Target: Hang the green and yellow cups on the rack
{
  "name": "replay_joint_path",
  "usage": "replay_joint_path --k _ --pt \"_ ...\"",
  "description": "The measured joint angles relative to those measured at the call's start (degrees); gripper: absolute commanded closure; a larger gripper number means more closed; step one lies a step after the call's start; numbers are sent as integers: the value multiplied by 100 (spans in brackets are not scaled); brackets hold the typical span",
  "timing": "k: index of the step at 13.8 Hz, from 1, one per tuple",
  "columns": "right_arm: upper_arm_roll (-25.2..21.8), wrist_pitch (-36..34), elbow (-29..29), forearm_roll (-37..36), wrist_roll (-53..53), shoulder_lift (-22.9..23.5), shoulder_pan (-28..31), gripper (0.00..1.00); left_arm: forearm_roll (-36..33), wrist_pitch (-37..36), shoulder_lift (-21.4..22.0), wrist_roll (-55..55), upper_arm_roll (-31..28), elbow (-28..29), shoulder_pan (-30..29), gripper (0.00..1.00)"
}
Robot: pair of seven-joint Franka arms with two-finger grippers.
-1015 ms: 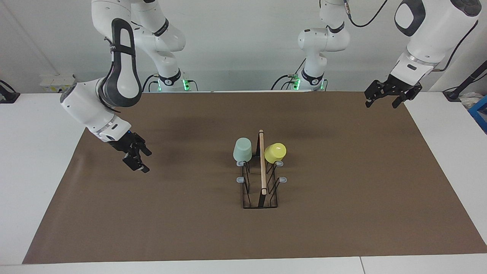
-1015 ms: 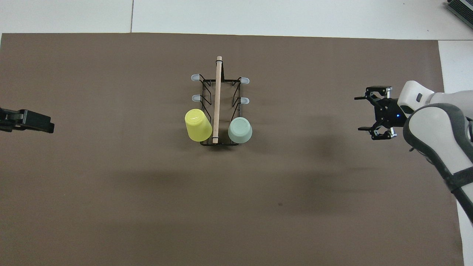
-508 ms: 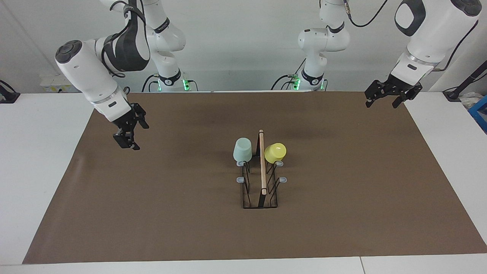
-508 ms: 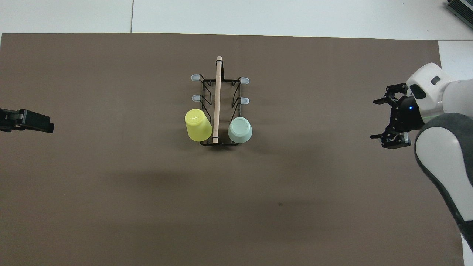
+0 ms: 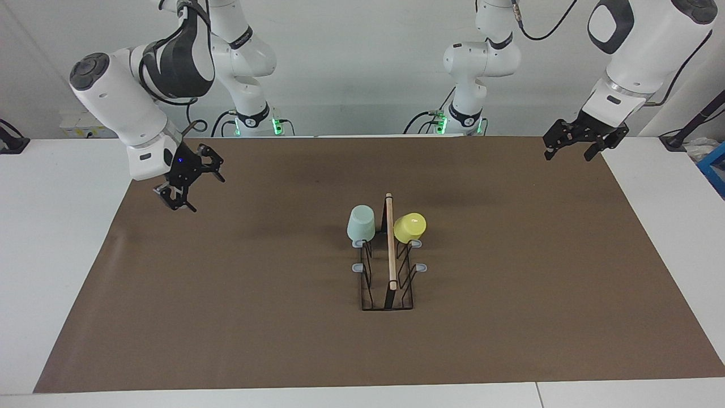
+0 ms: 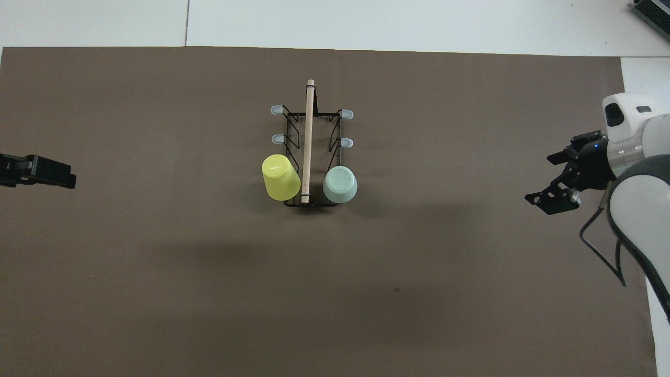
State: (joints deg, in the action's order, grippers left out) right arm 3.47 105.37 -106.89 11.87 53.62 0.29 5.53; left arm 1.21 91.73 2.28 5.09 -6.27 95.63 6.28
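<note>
The black wire rack [image 5: 389, 283] with its wooden rod [image 6: 308, 131] stands mid-table. The mint green cup [image 5: 361, 222] hangs upside down on the peg nearest the robots on the right arm's side; it also shows in the overhead view [image 6: 340, 184]. The yellow cup [image 5: 409, 226] hangs tilted on the matching peg on the left arm's side, seen from above too [image 6: 280, 177]. My right gripper [image 5: 201, 192] is open and empty over the mat near the right arm's end [image 6: 542, 178]. My left gripper [image 5: 568, 153] waits open and empty over the mat's side edge.
A brown mat [image 5: 510, 283] covers the table. Several grey-tipped pegs [image 6: 345, 113] on the rack are bare. A blue box edge [image 5: 715, 167] lies off the mat at the left arm's end.
My right gripper has drawn away from the rack toward the right arm's end and up, its wrist turning. The left arm, the cups and the rack have not moved.
</note>
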Motion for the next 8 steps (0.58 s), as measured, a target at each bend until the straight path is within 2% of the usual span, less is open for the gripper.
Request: replay_joint_path --k 2,5,8 --pt "28 -234 188 -3 -753 -1 -19 0 0 0 0 -1 0 0 0 0" --pt "38 -270 260 -10 -1203 0 -17 0 0 0 0 -2 0 0 0 0" --pt "8 115 255 -34 -1260 28 23 0 0 0 0 -2 0 0 0 0"
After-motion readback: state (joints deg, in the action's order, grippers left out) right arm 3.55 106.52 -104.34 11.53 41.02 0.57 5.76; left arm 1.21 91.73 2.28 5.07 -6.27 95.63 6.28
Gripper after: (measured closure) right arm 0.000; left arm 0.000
